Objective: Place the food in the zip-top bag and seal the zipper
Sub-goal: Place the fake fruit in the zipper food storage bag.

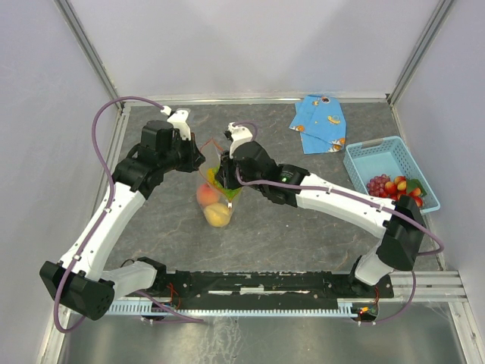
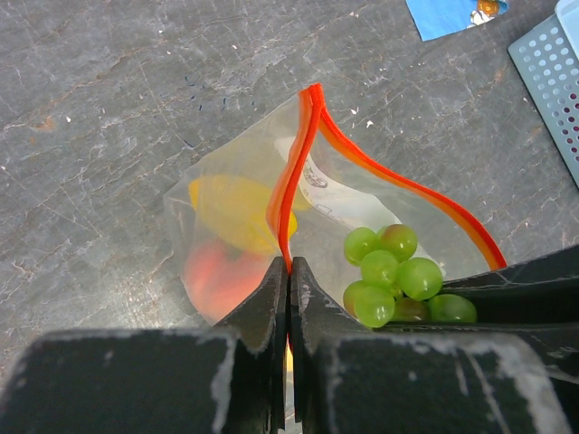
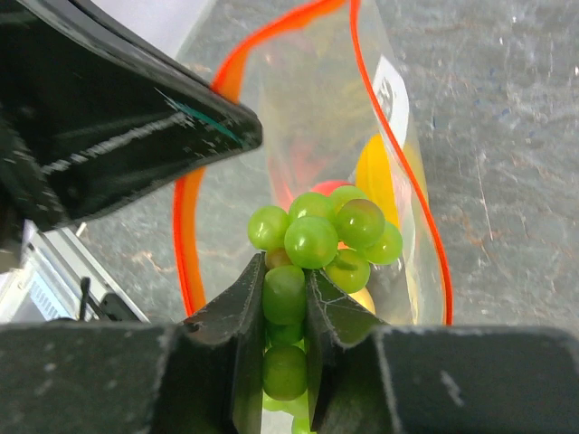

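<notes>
**A:** While the left gripper (image 2: 289, 271) is pinched flat on the zipper (image 2: 303, 145), what has the right gripper (image 3: 285, 271) got?

**B:** Its fingers are clamped on green grapes (image 3: 312, 240). The bunch sits in the open mouth of the zip-top bag (image 2: 244, 172).

**A:** Anything deeper in?

**B:** At least 3 fruits: a bright yellow one, an orange-pink peach (image 2: 217, 271) and a pale yellow one.

**A:** Any writing?

**B:** A white label (image 2: 312, 176) on the bag, but its print is too small to read.

**A:** And around it?

**B:** Grey tabletop (image 1: 303, 235) shows on all sides of the bag. The light-blue basket (image 1: 379, 161), holding purple grapes (image 1: 377, 184) and strawberries (image 1: 402, 186), sits well apart at the right edge, partly under the right arm. A blue patterned cloth (image 1: 320, 125) lies near the back edge.
</notes>
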`<state>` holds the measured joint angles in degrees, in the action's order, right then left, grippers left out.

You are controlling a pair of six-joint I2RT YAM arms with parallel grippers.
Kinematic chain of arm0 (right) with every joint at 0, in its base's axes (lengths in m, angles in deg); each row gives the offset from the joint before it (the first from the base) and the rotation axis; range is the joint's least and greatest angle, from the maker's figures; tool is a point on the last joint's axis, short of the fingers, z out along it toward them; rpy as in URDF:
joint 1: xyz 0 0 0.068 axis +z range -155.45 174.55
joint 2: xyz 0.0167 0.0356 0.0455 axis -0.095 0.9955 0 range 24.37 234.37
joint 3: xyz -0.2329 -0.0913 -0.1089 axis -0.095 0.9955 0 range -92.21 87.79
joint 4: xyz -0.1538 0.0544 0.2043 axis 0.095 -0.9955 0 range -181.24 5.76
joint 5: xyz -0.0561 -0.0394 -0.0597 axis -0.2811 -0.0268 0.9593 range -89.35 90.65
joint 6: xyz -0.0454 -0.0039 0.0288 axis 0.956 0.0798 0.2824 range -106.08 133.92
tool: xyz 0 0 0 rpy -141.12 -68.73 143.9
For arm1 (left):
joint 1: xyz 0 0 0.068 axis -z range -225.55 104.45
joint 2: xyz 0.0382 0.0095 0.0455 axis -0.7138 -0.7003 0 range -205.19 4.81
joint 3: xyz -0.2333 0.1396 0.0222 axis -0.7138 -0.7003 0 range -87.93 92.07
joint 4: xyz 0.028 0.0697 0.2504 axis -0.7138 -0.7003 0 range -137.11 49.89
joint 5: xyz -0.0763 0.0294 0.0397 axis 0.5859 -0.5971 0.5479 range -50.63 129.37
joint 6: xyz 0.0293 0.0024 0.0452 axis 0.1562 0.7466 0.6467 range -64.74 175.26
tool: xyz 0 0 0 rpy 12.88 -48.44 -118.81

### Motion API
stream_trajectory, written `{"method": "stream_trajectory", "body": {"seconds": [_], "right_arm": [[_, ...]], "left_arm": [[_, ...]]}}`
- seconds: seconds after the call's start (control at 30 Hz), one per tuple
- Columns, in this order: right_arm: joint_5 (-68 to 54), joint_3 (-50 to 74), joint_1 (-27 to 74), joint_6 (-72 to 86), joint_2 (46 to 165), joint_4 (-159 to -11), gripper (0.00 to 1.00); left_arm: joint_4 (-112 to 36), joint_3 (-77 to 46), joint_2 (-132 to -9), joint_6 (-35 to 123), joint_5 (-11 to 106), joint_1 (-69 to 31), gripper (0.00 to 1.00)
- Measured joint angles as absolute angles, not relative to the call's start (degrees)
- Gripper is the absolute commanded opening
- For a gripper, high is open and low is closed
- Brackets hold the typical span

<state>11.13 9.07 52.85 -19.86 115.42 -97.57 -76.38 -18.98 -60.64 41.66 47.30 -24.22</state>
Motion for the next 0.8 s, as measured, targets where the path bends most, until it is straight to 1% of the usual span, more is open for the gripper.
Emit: {"method": "stream_trajectory", "body": {"seconds": [0.13,0.17,0.53,0.8], "right_arm": [[11.28,7.06,52.85,-20.29,117.01,-102.07,0.49],[11.31,6.58,52.85,-20.36,117.30,-102.88,0.50],[12.07,5.51,52.83,-18.68,117.06,-106.68,0.56],[10.93,5.51,50.58,-14.94,110.15,-110.96,0.63]], "left_arm": [[-76.36,-19.02,-60.64,41.66,47.43,-24.29,0.03],[-76.36,-19.02,-60.64,41.66,47.45,-24.31,0.03],[-76.38,-19.24,-60.64,41.66,47.47,-24.31,0.03],[-76.38,-19.24,-60.64,41.66,47.52,-24.31,0.03]]}}
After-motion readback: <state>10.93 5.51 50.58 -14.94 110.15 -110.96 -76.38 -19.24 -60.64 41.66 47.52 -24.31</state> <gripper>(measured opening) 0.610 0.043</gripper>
